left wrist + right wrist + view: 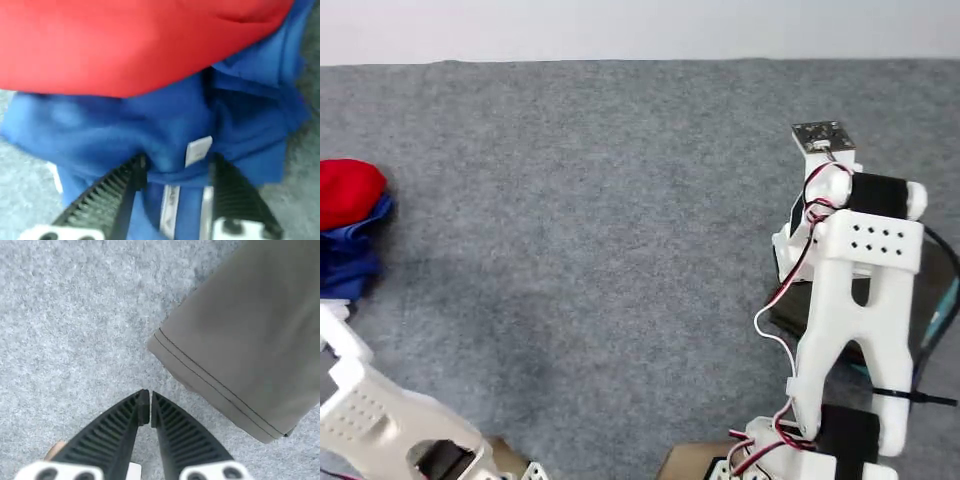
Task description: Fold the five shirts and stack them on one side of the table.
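Observation:
A red shirt (348, 190) lies folded on top of blue shirts (355, 250) at the table's left edge. In the left wrist view the red shirt (125, 45) lies over the blue shirt (165, 130), which has a white label. My left gripper (177, 172) is open, its fingertips pushed against a fold of the blue fabric that bulges between them. My right gripper (150, 407) is shut and holds nothing, well above the grey table beside the hem of an olive-grey shirt (250, 345). The right arm (860, 280) stands over a dark shirt (795, 310) at the right.
The grey felt tabletop (600, 230) spreads between the two arms. A teal piece of cloth (945, 305) peeks out at the right edge behind the right arm. A brown object (685, 462) sits at the front edge. The left arm's white body (380, 420) is at the front left.

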Controlling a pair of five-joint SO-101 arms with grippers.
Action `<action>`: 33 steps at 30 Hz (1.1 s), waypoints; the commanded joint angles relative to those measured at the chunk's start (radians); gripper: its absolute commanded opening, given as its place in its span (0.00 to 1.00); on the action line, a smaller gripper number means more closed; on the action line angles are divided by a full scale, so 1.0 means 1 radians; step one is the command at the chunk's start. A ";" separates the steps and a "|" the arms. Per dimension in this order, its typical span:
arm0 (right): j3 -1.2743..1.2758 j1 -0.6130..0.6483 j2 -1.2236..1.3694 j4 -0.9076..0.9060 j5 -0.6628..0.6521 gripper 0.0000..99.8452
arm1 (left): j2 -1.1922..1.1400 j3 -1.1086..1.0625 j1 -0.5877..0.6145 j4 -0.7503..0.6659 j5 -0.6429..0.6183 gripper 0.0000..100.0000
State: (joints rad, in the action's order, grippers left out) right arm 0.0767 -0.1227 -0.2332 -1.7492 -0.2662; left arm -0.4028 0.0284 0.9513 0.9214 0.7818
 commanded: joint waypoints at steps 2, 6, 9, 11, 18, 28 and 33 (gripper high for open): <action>-0.005 0.010 -0.045 -0.041 0.005 0.02 | -0.012 0.035 -0.017 -0.037 -0.014 0.00; -0.005 0.010 -0.047 -0.041 0.005 0.02 | 0.071 0.035 -0.037 0.084 -0.015 0.00; -0.005 0.010 -0.050 -0.041 0.005 0.02 | 0.196 0.035 -0.078 0.232 -0.015 0.00; -0.005 0.010 -0.051 -0.041 0.005 0.02 | 0.299 0.030 -0.123 0.334 -0.021 0.00; -0.005 0.010 -0.053 -0.041 0.005 0.02 | 0.644 0.028 -0.362 0.546 -0.229 0.00; -0.005 0.010 -0.054 -0.041 0.003 0.02 | 1.033 0.028 -0.796 0.680 -0.509 0.00; -0.005 0.012 -0.054 -0.041 0.003 0.02 | 1.160 0.027 -0.891 0.680 -0.531 0.00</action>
State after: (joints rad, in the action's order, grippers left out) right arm 0.0767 -0.1227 -0.2348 -1.7507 -0.2662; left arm 0.6820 0.0284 0.1028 1.6011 0.2708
